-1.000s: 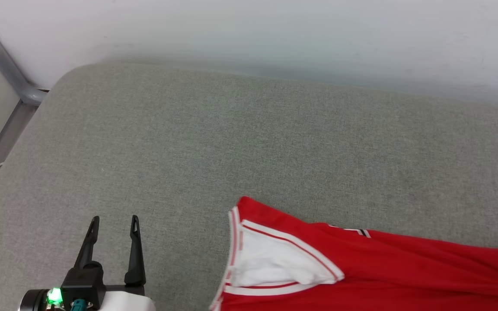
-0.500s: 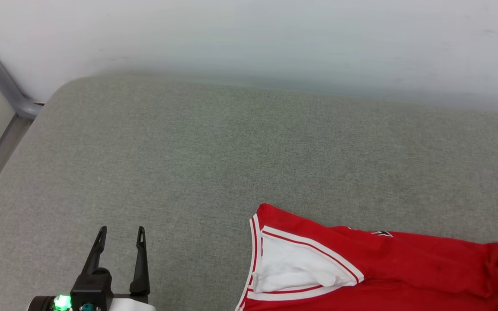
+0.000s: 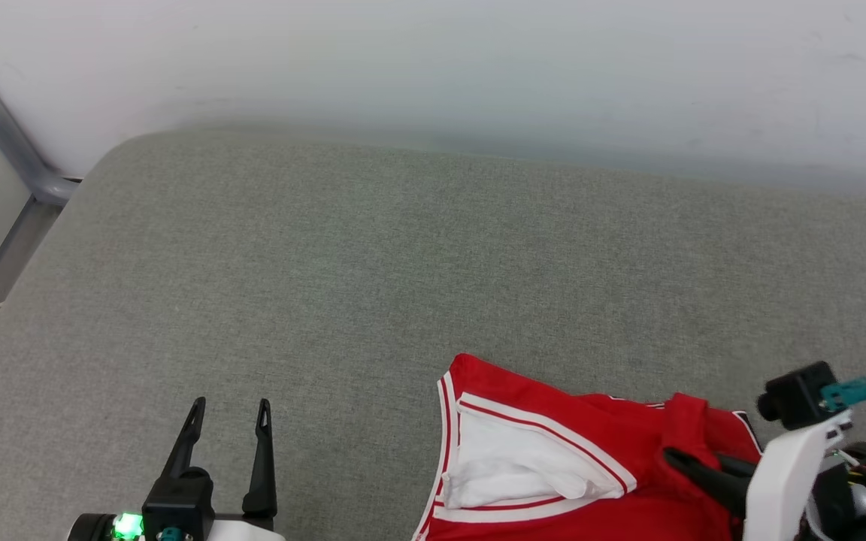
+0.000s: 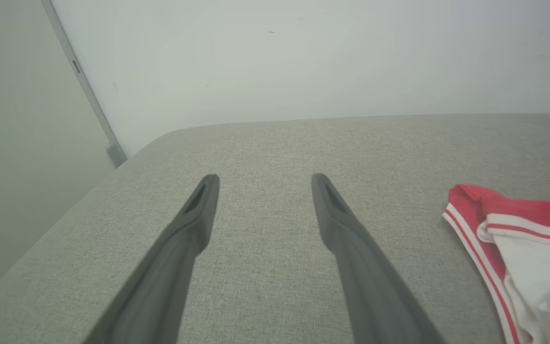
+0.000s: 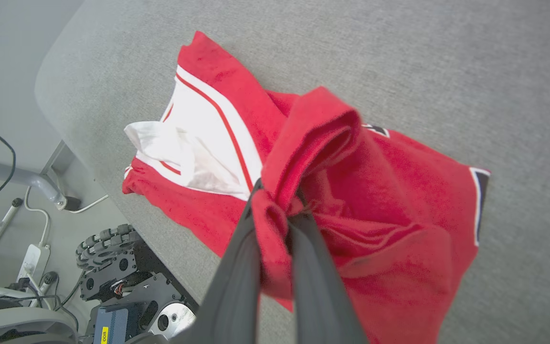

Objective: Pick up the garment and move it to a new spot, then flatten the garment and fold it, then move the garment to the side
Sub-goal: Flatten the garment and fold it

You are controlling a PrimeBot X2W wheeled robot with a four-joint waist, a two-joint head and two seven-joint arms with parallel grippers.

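Right gripper [image 5: 277, 191], mine: pinched shut on a bunched red fold of the shirt [image 5: 399, 191], which has just been dragged in from the right and raised. The rest of the shirt lies on the grey cushion [image 3: 328, 263] by its near edge, so I judge the folding has begun. Left gripper [image 3: 230, 409]: wide open, empty, well apart.
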